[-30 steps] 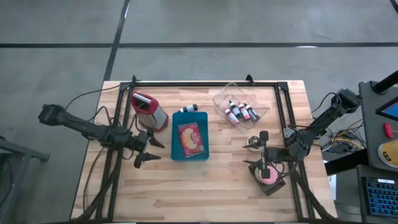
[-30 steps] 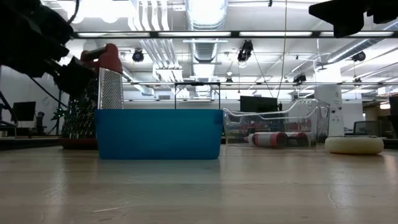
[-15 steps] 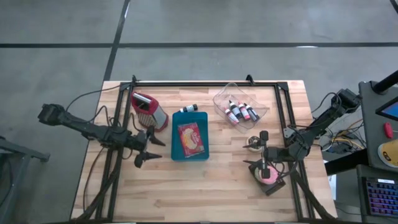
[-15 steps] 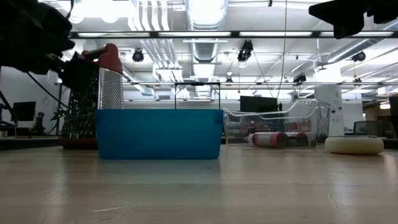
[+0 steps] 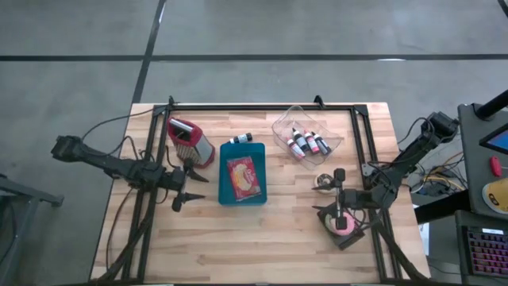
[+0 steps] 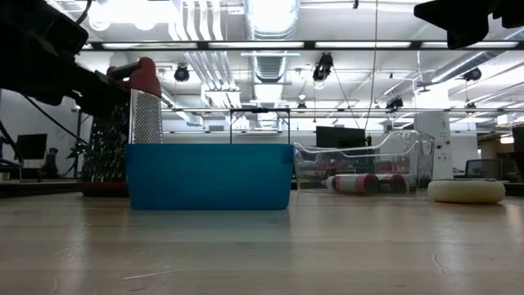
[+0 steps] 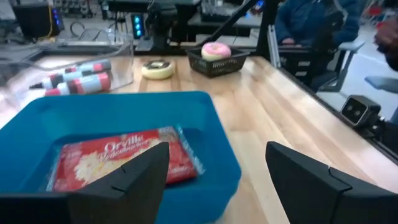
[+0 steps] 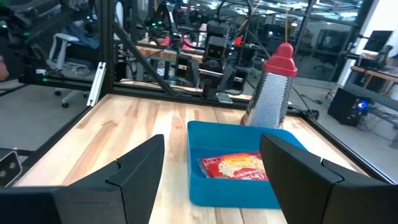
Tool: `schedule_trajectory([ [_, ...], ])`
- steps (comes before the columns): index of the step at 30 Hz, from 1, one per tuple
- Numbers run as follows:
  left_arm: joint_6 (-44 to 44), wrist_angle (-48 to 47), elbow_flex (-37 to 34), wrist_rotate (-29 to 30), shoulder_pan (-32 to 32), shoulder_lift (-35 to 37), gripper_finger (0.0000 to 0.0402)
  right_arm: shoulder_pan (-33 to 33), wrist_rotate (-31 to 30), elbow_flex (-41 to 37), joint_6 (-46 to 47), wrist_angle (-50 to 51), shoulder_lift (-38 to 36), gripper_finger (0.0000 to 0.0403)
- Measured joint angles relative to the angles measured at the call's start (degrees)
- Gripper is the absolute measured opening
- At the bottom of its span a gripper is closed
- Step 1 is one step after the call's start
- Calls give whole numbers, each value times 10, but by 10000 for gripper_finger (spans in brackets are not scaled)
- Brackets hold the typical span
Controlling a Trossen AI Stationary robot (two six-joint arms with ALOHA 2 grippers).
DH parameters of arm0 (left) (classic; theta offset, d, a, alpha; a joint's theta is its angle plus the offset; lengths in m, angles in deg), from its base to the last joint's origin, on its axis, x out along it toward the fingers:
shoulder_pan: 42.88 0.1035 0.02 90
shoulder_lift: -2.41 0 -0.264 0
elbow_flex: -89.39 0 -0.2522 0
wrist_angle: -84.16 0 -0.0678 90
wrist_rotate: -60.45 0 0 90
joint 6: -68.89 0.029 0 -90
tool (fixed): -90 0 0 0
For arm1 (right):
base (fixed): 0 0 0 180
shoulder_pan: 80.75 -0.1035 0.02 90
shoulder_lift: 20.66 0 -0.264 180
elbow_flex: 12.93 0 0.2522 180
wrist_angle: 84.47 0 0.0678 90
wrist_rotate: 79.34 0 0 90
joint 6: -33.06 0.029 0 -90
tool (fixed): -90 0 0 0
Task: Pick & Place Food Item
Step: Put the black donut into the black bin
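A red popcorn bag (image 5: 244, 177) (image 7: 118, 158) lies flat in the blue bin (image 5: 224, 191) at the table's middle. A pink donut (image 5: 344, 226) (image 7: 216, 50) sits in a black basket (image 7: 217, 64) at the near right, with a cream donut (image 5: 324, 184) on the table just beyond it. My left gripper (image 5: 190, 193) (image 7: 214, 180) hovers open just left of the bin, pointing at it. Raised above the table, my right gripper (image 5: 338, 195) (image 8: 211, 168) stands open between the two donuts and faces the bin. Neither gripper touches anything.
A red-topped metal grater (image 5: 190, 141) (image 8: 273, 93) stands at the bin's far left corner. A small bottle (image 5: 242, 140) lies behind the bin. A clear container (image 5: 305, 139) with several bottles sits at the far right. Black frame rails run along the table's edges.
My left gripper has rolled a little about the line it points along, staying where it was and still open. Everything else has kept still.
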Motion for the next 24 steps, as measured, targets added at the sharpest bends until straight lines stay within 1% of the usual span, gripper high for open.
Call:
schedule_trajectory([
  [4, -7, -113, 27, 1, 0, 61, 275, -13, -19, 0, 2, 0, 0, 260],
  [7, -10, -192, 51, 1, -1, 110, 275, -18, -22, 0, 5, 0, 0, 260],
  [10, -13, -234, 57, -2, -6, 158, 275, -20, -22, 0, 10, 0, 1, 260],
  [14, -18, -221, 29, -9, -16, 207, 275, -20, -23, 0, 14, 0, 13, 260],
  [16, -20, -178, 7, -15, -21, 219, 275, -20, -26, 0, 19, -4, 21, 260],
  [18, -8, -125, -9, -29, -25, 216, 275, -20, -30, 0, 26, -7, 30, 260],
  [20, 8, -99, -20, -32, -27, 212, 275, -20, -31, 0, 30, -15, 40, 260],
  [24, 23, -94, -20, 11, -27, 199, 275, -21, -32, 7, 40, -20, 61, 260],
])
